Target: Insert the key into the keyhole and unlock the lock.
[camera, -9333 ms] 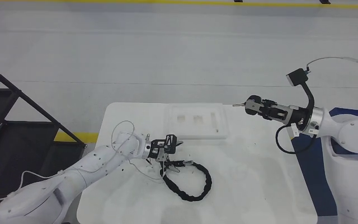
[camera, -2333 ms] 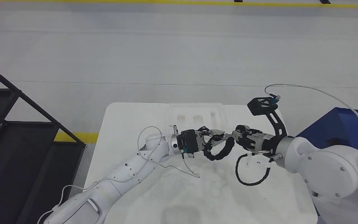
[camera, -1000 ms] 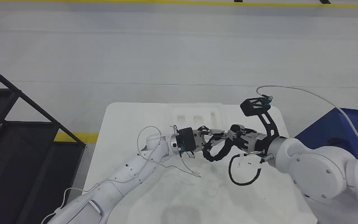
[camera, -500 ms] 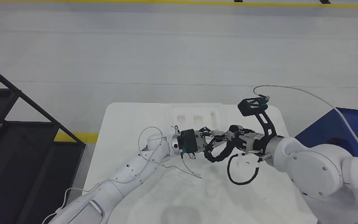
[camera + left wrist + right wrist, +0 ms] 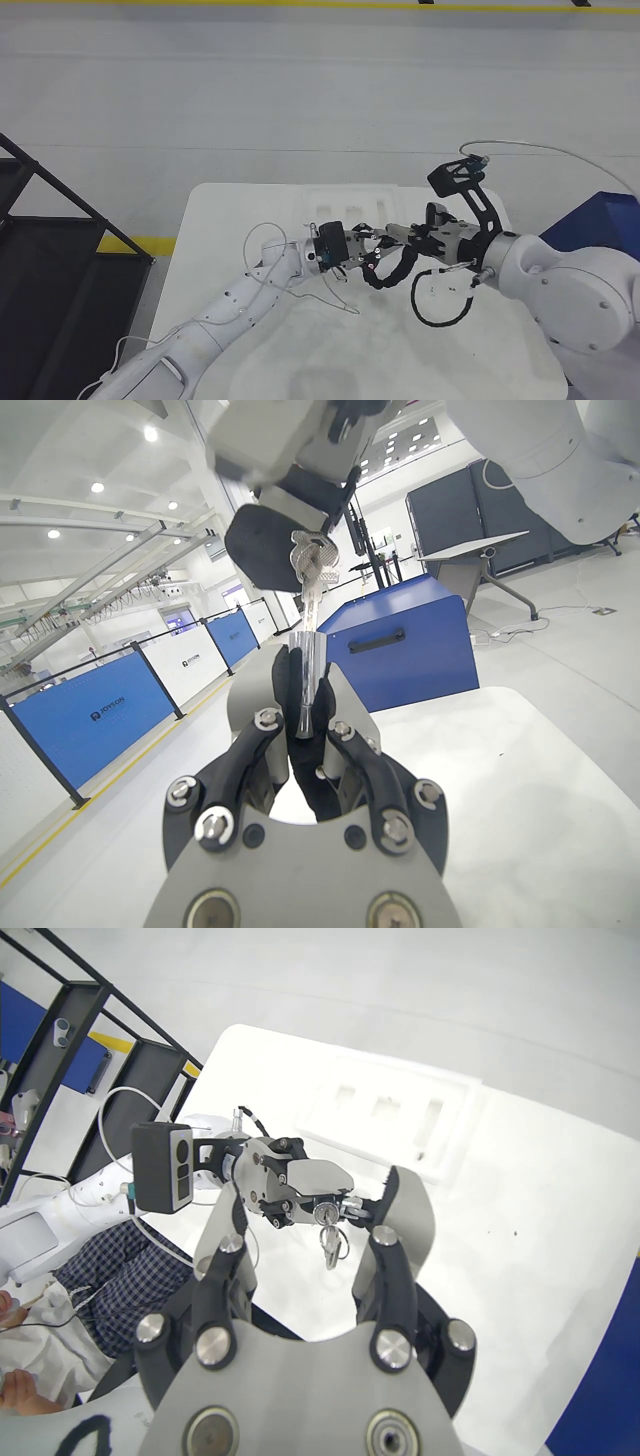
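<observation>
One cable lock [image 5: 307, 672], two keys [image 5: 312, 562], one foam tray [image 5: 370, 1138] at upper centre with three recesses [image 5: 385, 1105], one table [image 5: 525, 1228] — and two grippers: left gripper [image 5: 307, 680], right gripper [image 5: 315, 1208]

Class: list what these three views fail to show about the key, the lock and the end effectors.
1. Left wrist view: how deep the key sits, hidden inside the lock.
2. Left wrist view: whether the lock has opened; the left end effector covers its body.
3. Top view: the key, too small to pick out.
</observation>
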You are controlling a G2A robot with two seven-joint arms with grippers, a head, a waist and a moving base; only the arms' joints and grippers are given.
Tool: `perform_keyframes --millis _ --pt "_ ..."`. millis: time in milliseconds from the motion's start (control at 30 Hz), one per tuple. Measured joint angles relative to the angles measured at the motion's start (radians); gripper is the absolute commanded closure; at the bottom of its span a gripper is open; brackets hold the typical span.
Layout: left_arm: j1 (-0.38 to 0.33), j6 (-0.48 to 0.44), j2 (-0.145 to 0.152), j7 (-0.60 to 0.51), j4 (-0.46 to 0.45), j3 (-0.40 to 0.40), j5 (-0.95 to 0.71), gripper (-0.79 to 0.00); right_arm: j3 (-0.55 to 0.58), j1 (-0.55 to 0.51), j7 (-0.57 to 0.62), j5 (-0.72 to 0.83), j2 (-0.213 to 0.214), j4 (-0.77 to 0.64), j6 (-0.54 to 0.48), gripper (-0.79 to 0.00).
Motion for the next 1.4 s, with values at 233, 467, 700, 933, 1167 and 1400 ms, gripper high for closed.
perform_keyframes --millis 233,467,700,933,1167,1400 --pt "-0.004 -0.170 0.006 -0.149 -0.004 -0.044 -0.145 0.000 0.035 0.019 0.057 0.080 0.013 0.073 -0.317 -0.785" --pt "-0.007 -0.326 0.016 -0.376 -0.022 -0.096 -0.316 0.000 0.041 -0.001 0.055 0.071 0.027 0.122 -0.590 -0.785" --pt "0.002 -0.348 0.018 -0.534 -0.054 -0.116 -0.421 0.000 0.010 -0.016 0.070 0.020 0.031 0.138 -0.652 -0.785" --pt "0.004 -0.348 0.018 -0.612 -0.075 -0.128 -0.453 0.000 0.011 -0.016 0.070 0.021 0.031 0.137 -0.651 -0.785" --pt "0.002 -0.363 0.018 -0.675 -0.075 -0.132 -0.480 0.000 -0.006 -0.021 0.000 0.015 0.035 0.160 -0.783 -0.785" --pt "-0.005 -0.370 0.012 -0.705 -0.071 -0.121 -0.492 0.000 -0.038 0.001 -0.027 -0.023 0.036 0.166 -0.824 -0.785"
